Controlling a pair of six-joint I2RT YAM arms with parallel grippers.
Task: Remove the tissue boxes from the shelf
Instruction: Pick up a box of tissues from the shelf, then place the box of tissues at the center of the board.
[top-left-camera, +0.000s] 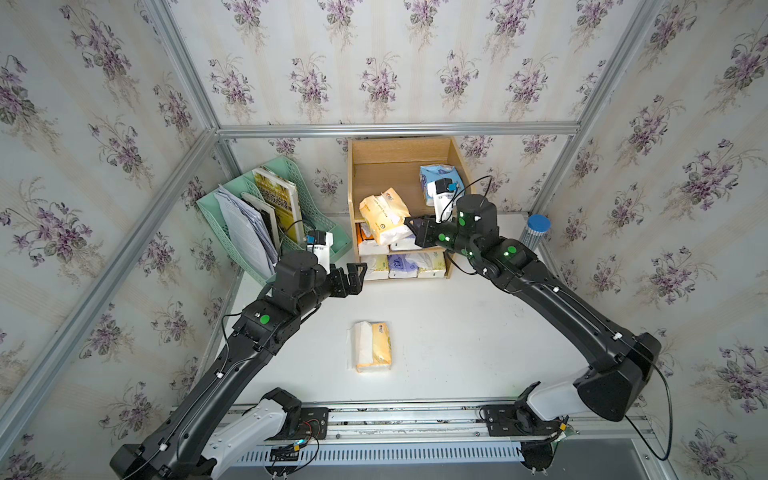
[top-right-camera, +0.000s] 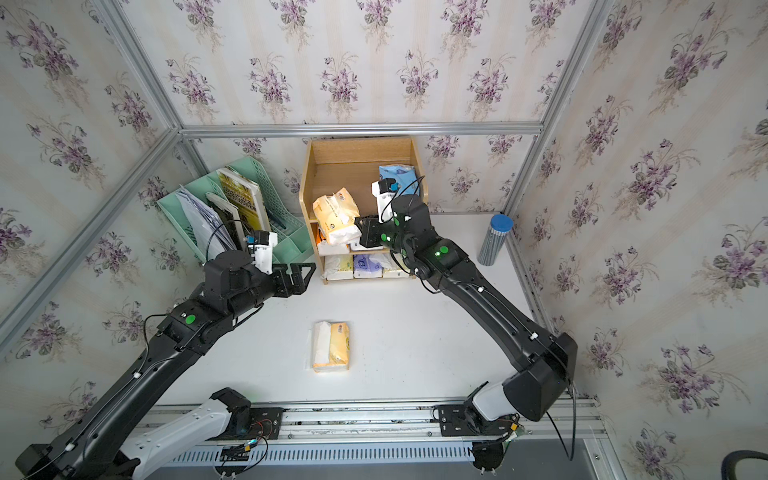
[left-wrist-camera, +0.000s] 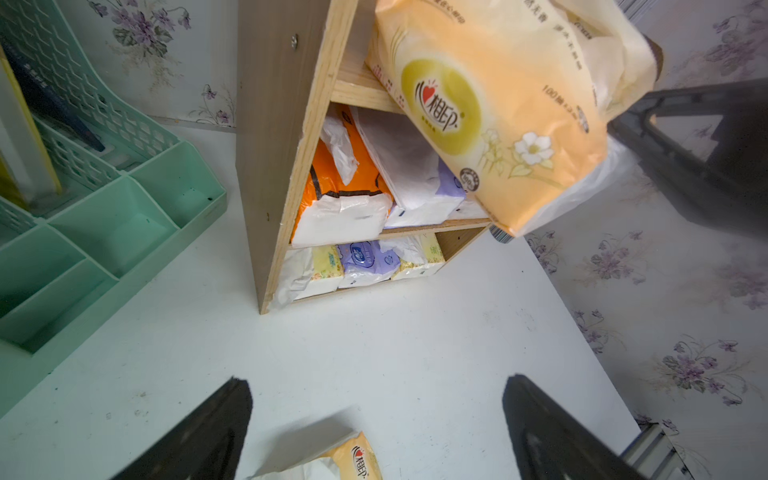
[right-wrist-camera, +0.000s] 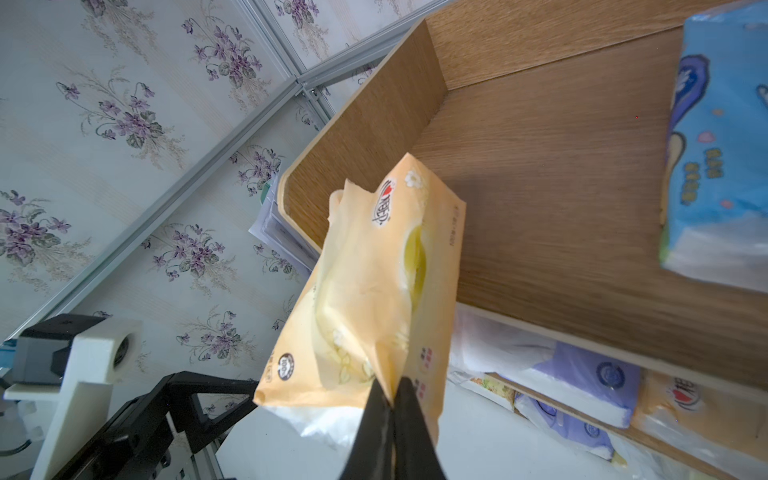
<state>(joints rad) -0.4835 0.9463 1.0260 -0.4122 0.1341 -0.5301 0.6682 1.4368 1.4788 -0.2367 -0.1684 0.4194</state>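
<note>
Floral walls box in a white worktop (top-left-camera: 457, 332), one yellow pack (top-left-camera: 372, 345) already on it. Left arm (top-left-camera: 299, 282) reaches level toward the shelf (top-left-camera: 399, 151), jaws wide, empty. Right arm (top-left-camera: 519, 270) reaches in at top-tier height, jaws pinched on the wrapper of a peach tissue pack (top-left-camera: 384, 216) at that tier's front; draw it clear slowly, lest the thin pinch slip

top views: high overhead, facing down, whole counter (top-left-camera: 457, 332), shelf (top-left-camera: 399, 151).
left wrist: low, close, facing shelf front.
right wrist: close over shelf top.
shared: shelf, peach tissue pack (top-left-camera: 380, 216).
</note>
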